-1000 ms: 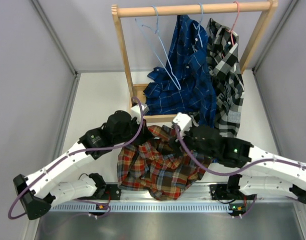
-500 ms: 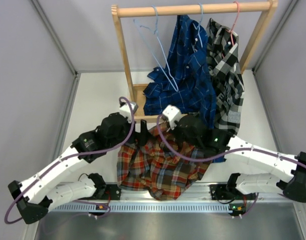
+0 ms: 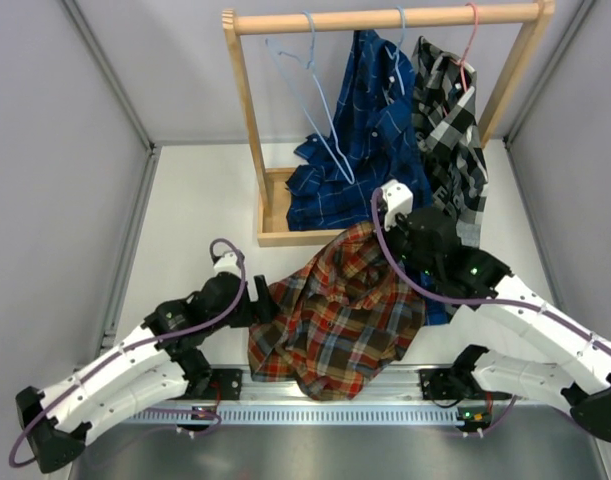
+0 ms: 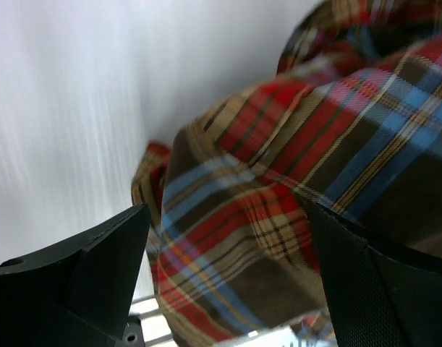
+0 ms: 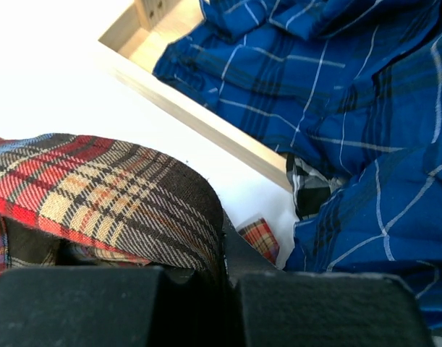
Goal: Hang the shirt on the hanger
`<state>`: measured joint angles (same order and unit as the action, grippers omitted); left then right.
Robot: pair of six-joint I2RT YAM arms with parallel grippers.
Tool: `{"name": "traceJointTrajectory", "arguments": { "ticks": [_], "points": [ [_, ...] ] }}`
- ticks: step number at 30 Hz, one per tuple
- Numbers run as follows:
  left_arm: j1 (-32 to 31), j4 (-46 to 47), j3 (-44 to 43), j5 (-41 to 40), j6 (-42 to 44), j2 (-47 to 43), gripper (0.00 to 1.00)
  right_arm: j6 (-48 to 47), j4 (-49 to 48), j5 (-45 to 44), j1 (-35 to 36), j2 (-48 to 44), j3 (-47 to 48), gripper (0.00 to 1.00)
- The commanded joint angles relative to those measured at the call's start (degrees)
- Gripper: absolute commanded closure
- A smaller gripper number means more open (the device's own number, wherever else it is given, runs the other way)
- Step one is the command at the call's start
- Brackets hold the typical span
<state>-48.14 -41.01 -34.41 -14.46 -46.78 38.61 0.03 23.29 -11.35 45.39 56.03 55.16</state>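
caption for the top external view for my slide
Right fingers shut on the red plaid shirt, left fingers open at its edge, light-blue hanger empty on the wooden rail.

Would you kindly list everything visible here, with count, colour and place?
red-orange plaid shirt: one, on the table between the arms
thin light-blue wire hanger: one, bare, left on the rail
navy blue plaid shirt: one, hanging mid-rail
black-and-white plaid shirt: one, hanging right of it
pink hanger: one, carrying that shirt
wooden clothes rack: one, light wood, far side
white table: one, under everything
left gripper: one, black, open at the red-orange shirt
right gripper: one, black, shut on its far edge
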Motion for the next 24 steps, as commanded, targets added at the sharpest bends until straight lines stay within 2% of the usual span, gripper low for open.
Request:
{"name": "traceJointTrajectory", "arguments": {
  "ticks": [1,4,6,9,11,12,15,19,22,24],
  "points": [
    [-0.02,2.25,2.77,9.0,-4.46,-8.62,0.06,0.49,1.41,2.21,-2.05,1.27,2.76,1.0],
    [-0.11,3.39,4.35,12.42,-4.81,-17.21,0.05,0.41,2.2,3.09,-3.81,3.64,4.43,1.0],
    [-0.11,3.22,4.7,12.44,-5.33,-19.7,0.02,0.84,2.2,3.44,-4.69,5.22,5.05,1.0],
    [-0.11,3.31,4.97,14.01,-5.16,-18.58,0.02,1.02,2.2,4.23,-5.48,7.5,6.45,1.0],
    [-0.11,3.31,5.06,14.37,-4.98,-14.12,0.02,1.11,2.46,3.88,-6.09,8.65,7.77,1.0],
    [-0.2,3.4,5.06,15.85,-4.98,-12.61,0.05,1.28,2.64,3.8,-6.45,9.88,8.73,1.0],
    [-0.46,3.31,4.97,13.42,-5.51,-9.08,0.12,1.63,3.52,4.23,-8.29,11.55,10.06,1.0],
    [-0.64,3.22,4.62,9.72,-5.77,-6.45,0.44,1.64,3.52,6.34,-9.79,12.78,11.02,1.0],
    [-0.9,3.4,4.79,10.24,-5.69,-5.56,0.44,1.29,3.61,7.13,-10.4,14.1,11.55,1.0],
    [-1.52,3.49,5.06,10.94,-5.69,-5.83,0.36,1.02,3.61,7.49,-11.11,14.98,11.82,1.0]
  ]
}}
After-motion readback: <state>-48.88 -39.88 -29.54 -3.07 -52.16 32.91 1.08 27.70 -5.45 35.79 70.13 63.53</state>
